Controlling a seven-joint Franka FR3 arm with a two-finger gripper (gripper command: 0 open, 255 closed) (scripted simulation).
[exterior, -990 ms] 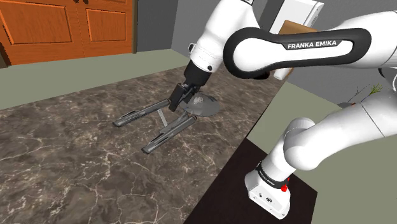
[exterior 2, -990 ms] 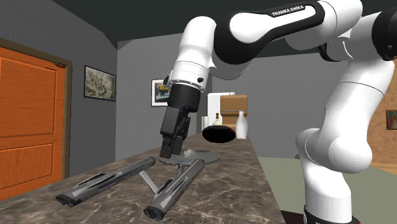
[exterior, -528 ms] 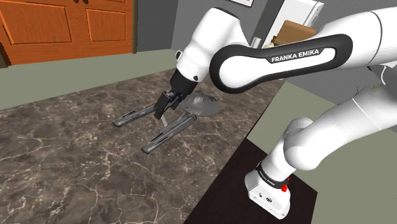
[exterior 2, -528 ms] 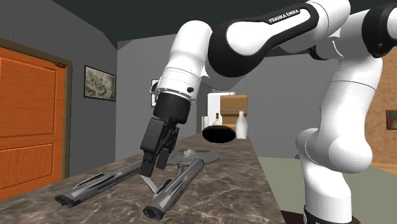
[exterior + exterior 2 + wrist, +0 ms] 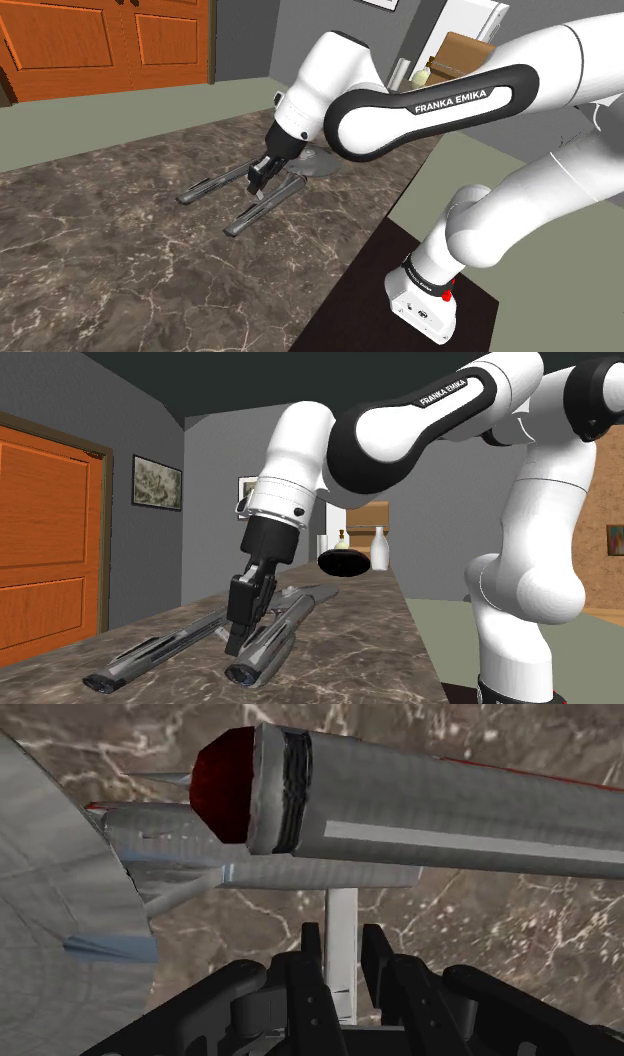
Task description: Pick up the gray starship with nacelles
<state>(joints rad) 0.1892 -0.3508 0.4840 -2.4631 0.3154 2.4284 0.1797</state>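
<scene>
Steeply bowed downward, the arm pinches the gray starship in its claw.

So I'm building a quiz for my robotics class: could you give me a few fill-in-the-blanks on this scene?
The claw is ___ on the gray starship's thin strut. The starship has ___ long nacelles. The nacelle close to the claw has a ___ front cap. The door beyond the marble countertop is ___.
Missing words: shut, two, red, orange.
</scene>
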